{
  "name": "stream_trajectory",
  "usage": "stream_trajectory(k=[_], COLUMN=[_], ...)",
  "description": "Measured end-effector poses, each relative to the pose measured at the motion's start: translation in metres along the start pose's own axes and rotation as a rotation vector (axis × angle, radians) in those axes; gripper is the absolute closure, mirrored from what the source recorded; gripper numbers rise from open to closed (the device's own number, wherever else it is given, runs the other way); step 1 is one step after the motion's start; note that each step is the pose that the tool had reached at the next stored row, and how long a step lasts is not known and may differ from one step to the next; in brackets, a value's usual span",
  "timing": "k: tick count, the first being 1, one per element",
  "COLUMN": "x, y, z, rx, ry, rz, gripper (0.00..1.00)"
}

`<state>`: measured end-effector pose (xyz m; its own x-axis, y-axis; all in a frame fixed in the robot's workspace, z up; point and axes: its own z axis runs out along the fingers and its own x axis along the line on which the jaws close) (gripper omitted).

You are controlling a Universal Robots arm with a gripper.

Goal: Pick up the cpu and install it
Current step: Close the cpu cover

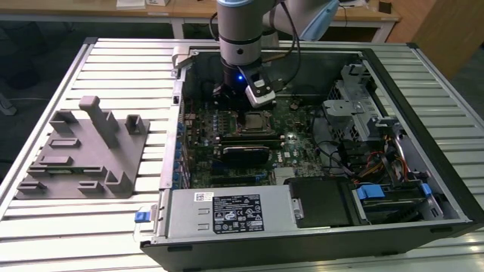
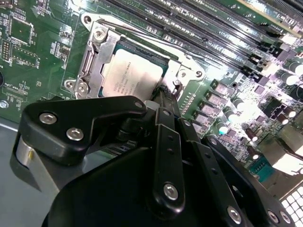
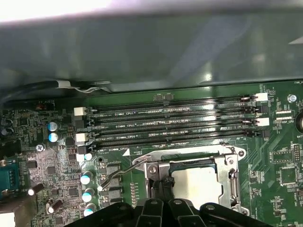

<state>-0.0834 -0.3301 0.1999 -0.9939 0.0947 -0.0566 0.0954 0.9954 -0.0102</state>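
Cpu (image 2: 135, 75) lies in socket (image 2: 97, 52) by end effector (image 2: 163, 94).

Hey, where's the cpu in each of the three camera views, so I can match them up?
Exterior view: cpu on the motherboard, right by the gripper.
Second wrist view: pale square inside the metal socket frame, just beyond the gripper.
First wrist view: pale square beside the gripper, near the memory slots.
Shared landmark: the metal socket frame around it.

One high, two on my wrist.
Exterior view looks down into the open case (image 1: 318, 241); both wrist views, close over the motherboard (image 2: 42, 61) (image 3: 279, 156), share the cpu (image 2: 132, 78) (image 3: 196, 187).
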Motion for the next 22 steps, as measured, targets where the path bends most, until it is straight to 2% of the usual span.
stream_trajectory(k=[22], x=[0.0034], y=[-0.0002], z=[0.0031], rx=[-0.0003], ry=[-0.0004], rz=[0.0], gripper=[0.89])
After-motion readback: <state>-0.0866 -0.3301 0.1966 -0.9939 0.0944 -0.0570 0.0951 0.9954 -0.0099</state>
